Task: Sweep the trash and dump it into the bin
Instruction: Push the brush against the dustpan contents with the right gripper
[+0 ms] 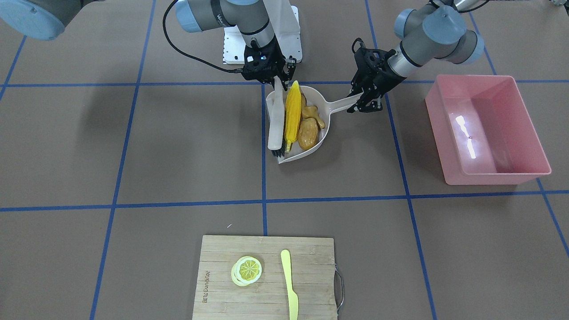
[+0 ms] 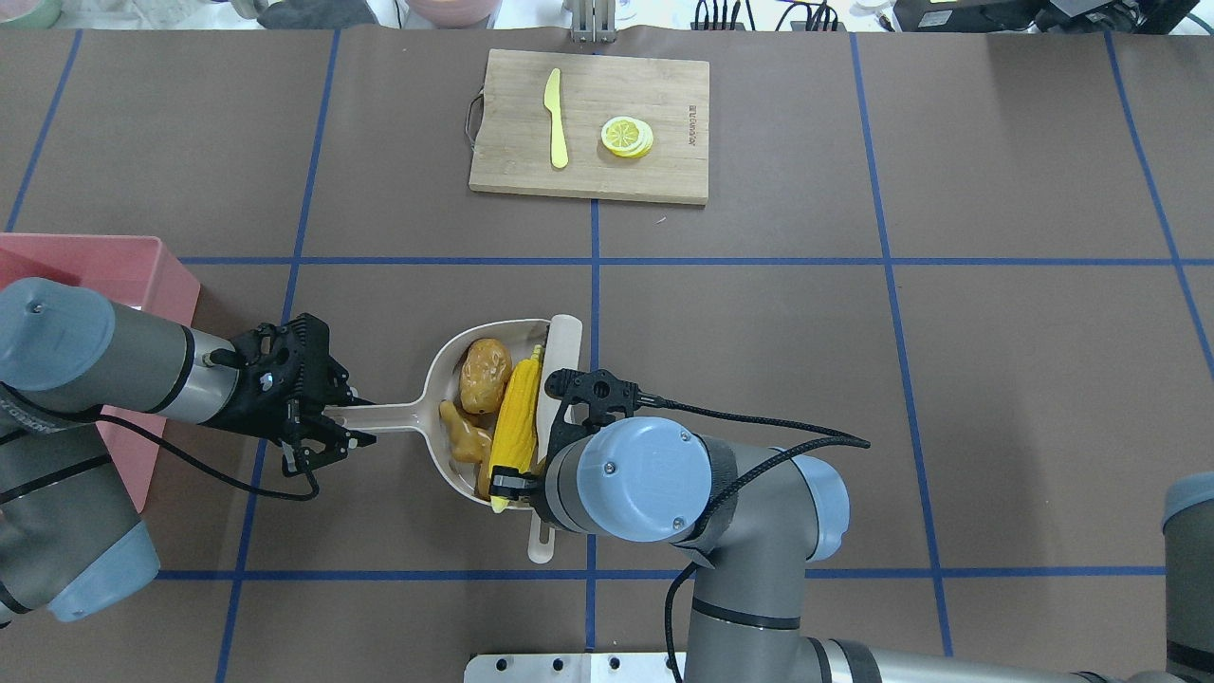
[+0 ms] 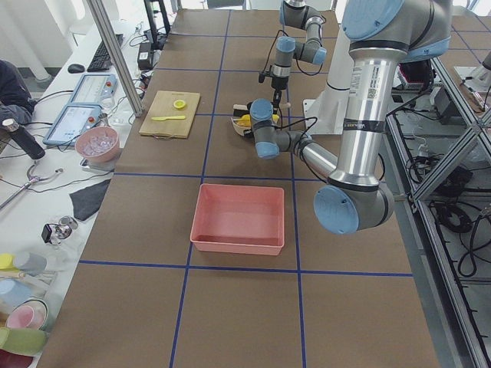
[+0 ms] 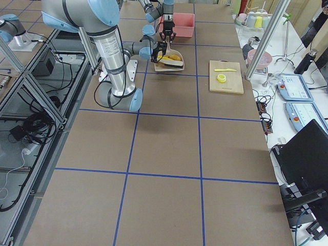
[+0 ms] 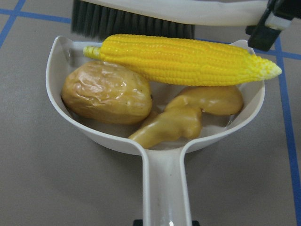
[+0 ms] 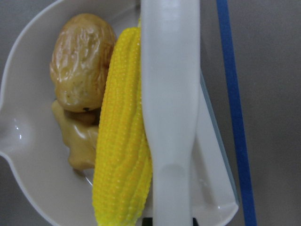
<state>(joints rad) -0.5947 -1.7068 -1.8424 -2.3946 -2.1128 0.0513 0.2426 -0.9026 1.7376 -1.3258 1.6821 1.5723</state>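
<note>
The corn cob (image 1: pixel 292 115), ginger root (image 1: pixel 312 114) and potato (image 1: pixel 308 133) all lie inside the beige dustpan (image 1: pixel 321 96) held above the table. My left gripper (image 1: pixel 366 95) is shut on the dustpan's handle. My right gripper (image 1: pixel 273 76) is shut on a white brush (image 1: pixel 276 124), which lies along the corn at the pan's open edge. The left wrist view shows the corn (image 5: pixel 183 59), potato (image 5: pixel 106 92) and ginger (image 5: pixel 183 122) in the pan. The pink bin (image 1: pixel 438 124) stands empty beside the left arm, apart from the pan.
A wooden cutting board (image 1: pixel 266 289) with a lemon slice (image 1: pixel 246 270) and a pale yellow knife (image 1: pixel 289 284) lies at the far side of the table. Blue tape lines cross the brown table. The bin also shows in the overhead view (image 2: pixel 104 270) at the left edge.
</note>
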